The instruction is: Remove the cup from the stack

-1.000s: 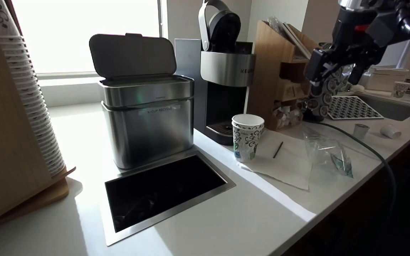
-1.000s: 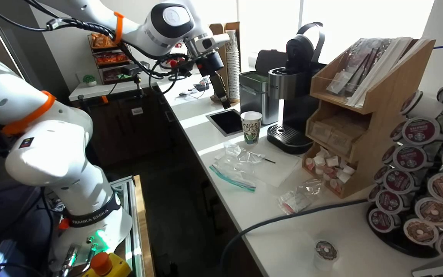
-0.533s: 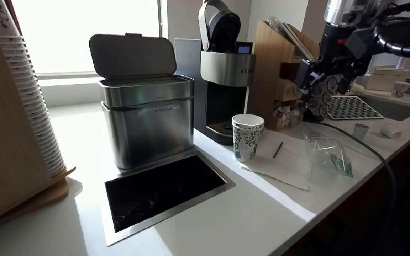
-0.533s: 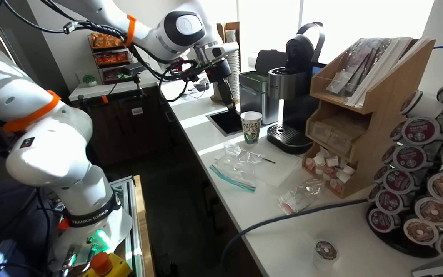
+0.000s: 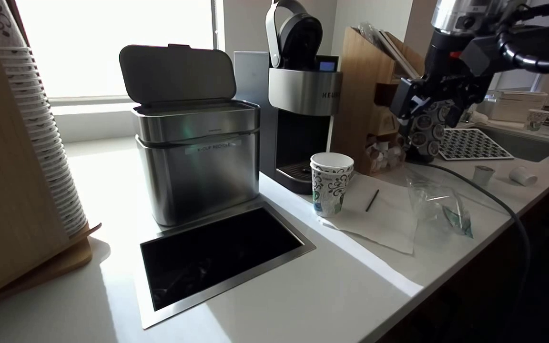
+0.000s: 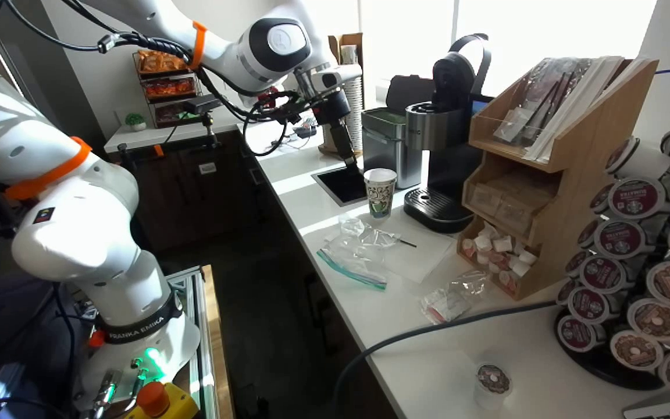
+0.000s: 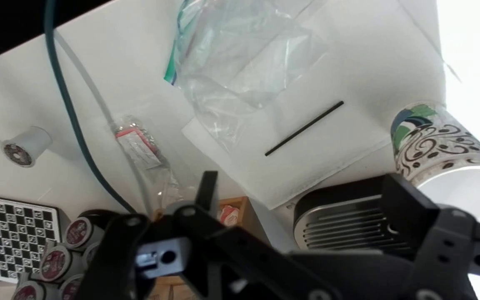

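Observation:
The stack point(image 5: 330, 190) is two nested white paper cups with a green and dark swirl print, upright on the counter by the coffee machine. It also shows in an exterior view point(image 6: 380, 196) and at the right of the wrist view point(image 7: 436, 137). The cup point(image 5: 332, 167) on top shows as a short band and rim above the lower one. My gripper point(image 7: 306, 192) is open and empty. One finger overlaps the stack's rim in the wrist view, and whether they touch cannot be told. In both exterior views the gripper point(image 5: 428, 119) point(image 6: 353, 167) hangs above the counter, apart from the stack.
The coffee machine point(image 5: 305, 93) and steel bin point(image 5: 203, 176) stand beside the stack. A wooden organizer point(image 6: 567, 192) and pod rack point(image 6: 620, 285) stand further along. A plastic bag point(image 7: 240, 54), black stirrer point(image 7: 304, 128) and hose point(image 7: 67, 104) lie on the counter. A counter opening point(image 5: 227, 257) is near.
My open gripper has moved lower and closer to the stack, mostly in the first half second and slightly since. The coffee machine's display has lit up. The stack has not moved.

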Robot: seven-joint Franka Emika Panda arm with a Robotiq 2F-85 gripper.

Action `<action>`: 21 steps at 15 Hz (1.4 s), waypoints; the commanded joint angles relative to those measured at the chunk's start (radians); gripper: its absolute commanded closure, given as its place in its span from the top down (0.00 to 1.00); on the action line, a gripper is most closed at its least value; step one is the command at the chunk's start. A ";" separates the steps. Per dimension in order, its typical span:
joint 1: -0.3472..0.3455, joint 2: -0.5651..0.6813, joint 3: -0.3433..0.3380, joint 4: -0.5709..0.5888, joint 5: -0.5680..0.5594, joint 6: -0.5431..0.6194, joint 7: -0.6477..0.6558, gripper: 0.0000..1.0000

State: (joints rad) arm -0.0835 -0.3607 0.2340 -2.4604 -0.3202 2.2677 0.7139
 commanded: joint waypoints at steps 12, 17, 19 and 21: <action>0.101 0.217 -0.120 0.054 0.352 0.251 -0.305 1.00; 0.104 0.262 -0.123 0.079 0.342 0.279 -0.306 1.00; 0.106 0.277 -0.123 0.087 0.337 0.294 -0.303 0.95; 0.109 0.297 -0.125 0.097 0.343 0.307 -0.307 0.93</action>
State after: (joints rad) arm 0.0099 -0.1015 0.1211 -2.3817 0.0008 2.5409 0.4260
